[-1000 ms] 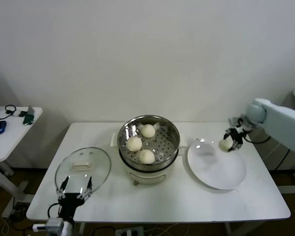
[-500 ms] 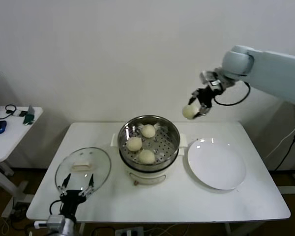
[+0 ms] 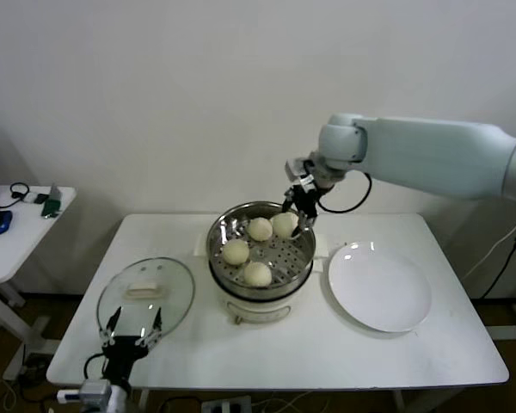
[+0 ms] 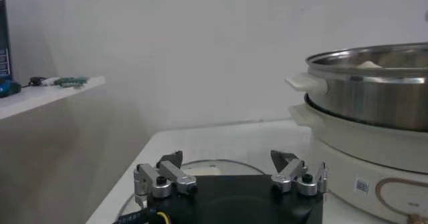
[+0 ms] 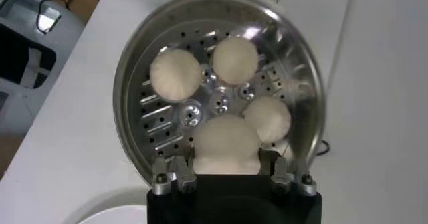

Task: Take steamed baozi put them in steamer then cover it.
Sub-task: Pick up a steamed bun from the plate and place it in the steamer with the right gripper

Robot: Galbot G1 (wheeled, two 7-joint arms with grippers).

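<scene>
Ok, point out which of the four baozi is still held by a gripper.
The baozi at the steamer's back right edge, clamped in the right gripper. The other three lie loose on the perforated tray.

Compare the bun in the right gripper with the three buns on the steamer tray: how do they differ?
The cream-white round bun is clamped between the right gripper jaws; the three other cream-white buns lie loose. The held bun hangs over the far right part of the shiny steel steamer; the three rest on its perforated tray. All four look alike in colour, shape and size.
</scene>
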